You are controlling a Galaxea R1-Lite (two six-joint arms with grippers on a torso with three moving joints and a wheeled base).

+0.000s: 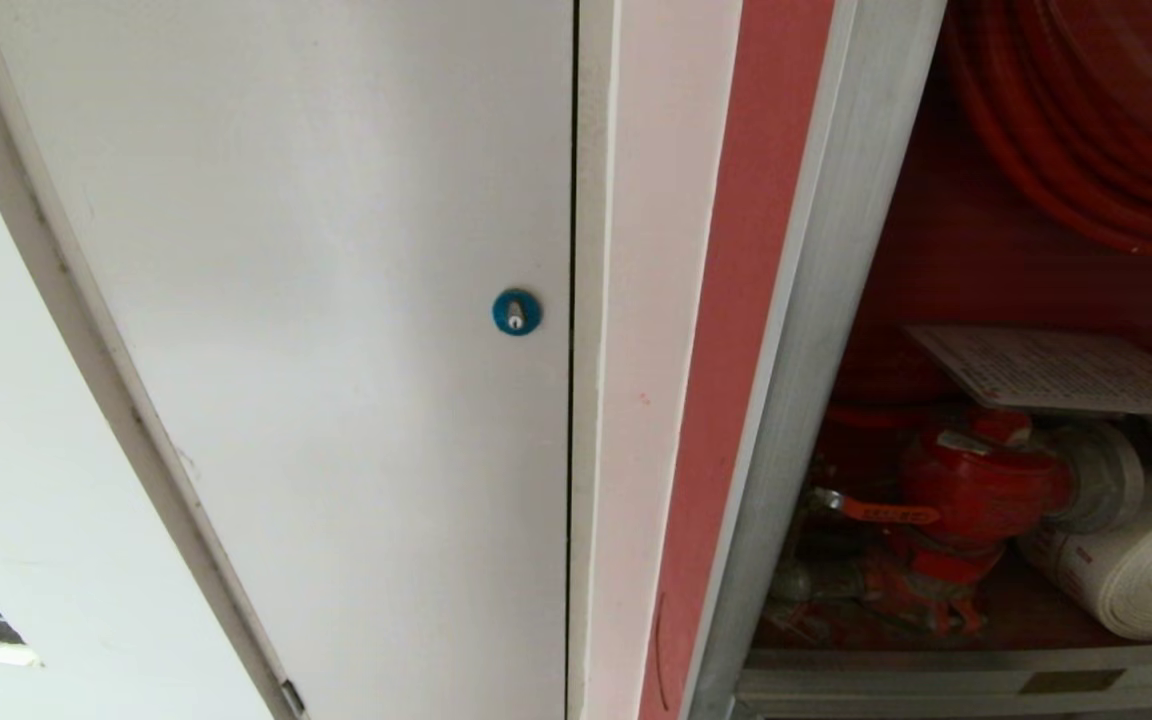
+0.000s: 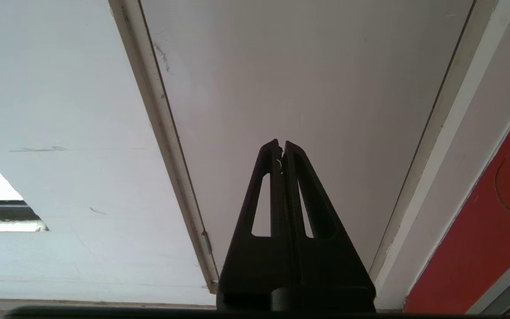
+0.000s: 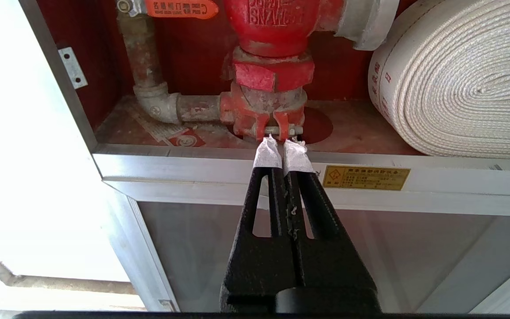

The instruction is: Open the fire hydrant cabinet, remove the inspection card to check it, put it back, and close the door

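White door: I see the plain white door (image 1: 316, 330) filling most of the head view, its round blue lock (image 1: 516, 312) near the edge next to the cabinet; my left gripper (image 2: 281, 144) points straight at this panel, fingers pressed together and empty.
Fire hydrant cabinet: the fire hydrant cabinet (image 1: 816, 330) stands open ahead of my right gripper (image 3: 283, 141), silver frame and red interior showing; I cannot find its upper glass door in any view.
Lower panel: a dark glass panel (image 3: 370, 252) sits under the right claw, below the sill.
Hose reel: the red hose reel (image 1: 1086, 120) is coiled high in the cabinet, well above the claw.
Rolled hose: the white rolled hose (image 3: 463, 79) lies on the cabinet floor, beyond the sill and to one side of my right claw.
Valve: the red valve (image 3: 272, 53) stands directly ahead of the right fingertips (image 3: 267, 153), just past the sill.
Inspection card: the inspection card (image 1: 1061, 370) lies flat inside, resting above the valve, apart from both claws.
Right claw: closed, white-wrapped tips together, gripping nothing, level with the sill.
Label: a small yellow plate (image 3: 365, 177) on the sill sits just beside the right claw.
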